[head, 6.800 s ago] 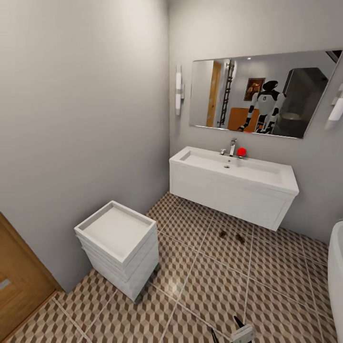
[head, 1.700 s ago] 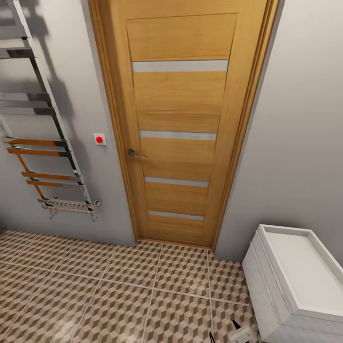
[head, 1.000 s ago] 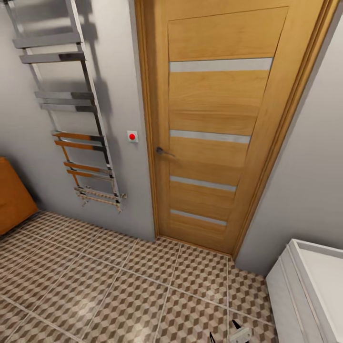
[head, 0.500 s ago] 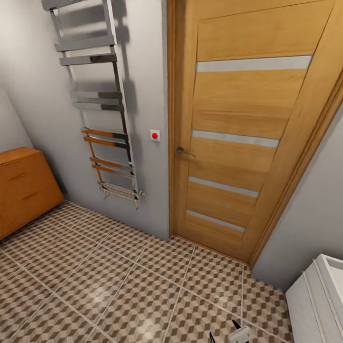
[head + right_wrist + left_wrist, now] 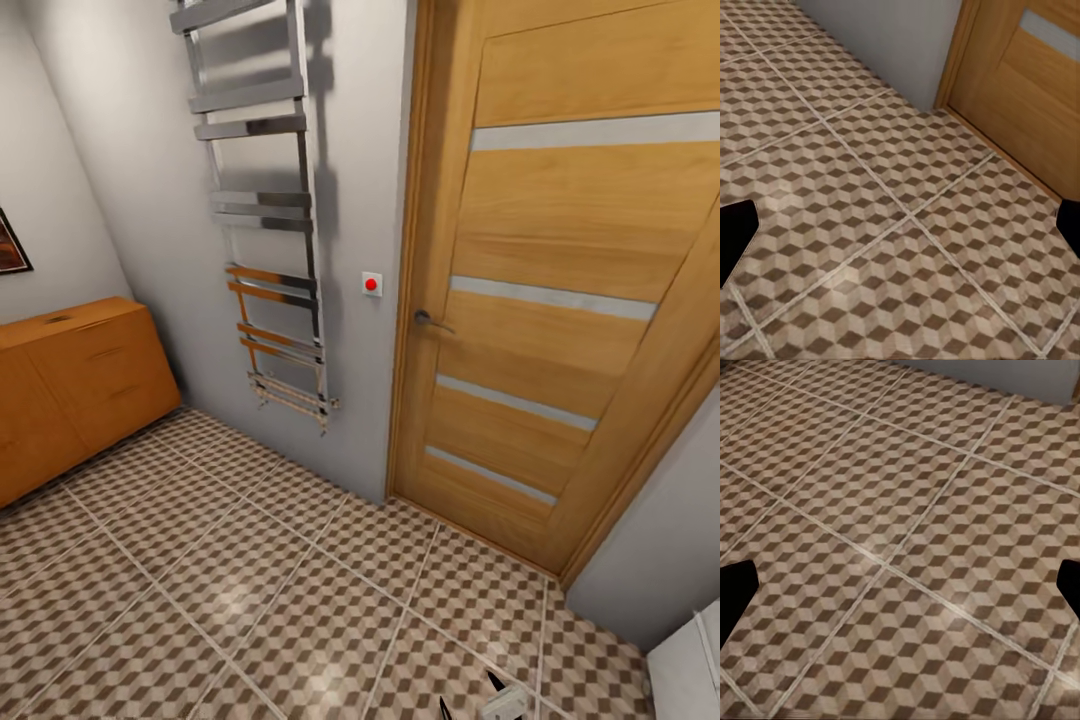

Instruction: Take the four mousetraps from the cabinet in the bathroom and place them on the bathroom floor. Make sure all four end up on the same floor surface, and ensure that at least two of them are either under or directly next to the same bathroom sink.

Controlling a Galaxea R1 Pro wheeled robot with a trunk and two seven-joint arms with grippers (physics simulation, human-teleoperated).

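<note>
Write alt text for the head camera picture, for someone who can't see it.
A bathroom corner: an orange-brown cabinet at left, a chrome towel rail on the grey wall, and a closed wooden door at right, above cube-patterned floor tiles.

My cabinet (image 5: 75, 385), orange-brown with drawers shut, stands against the left wall on the cube-patterned bathroom floor (image 5: 250, 590).
</note>
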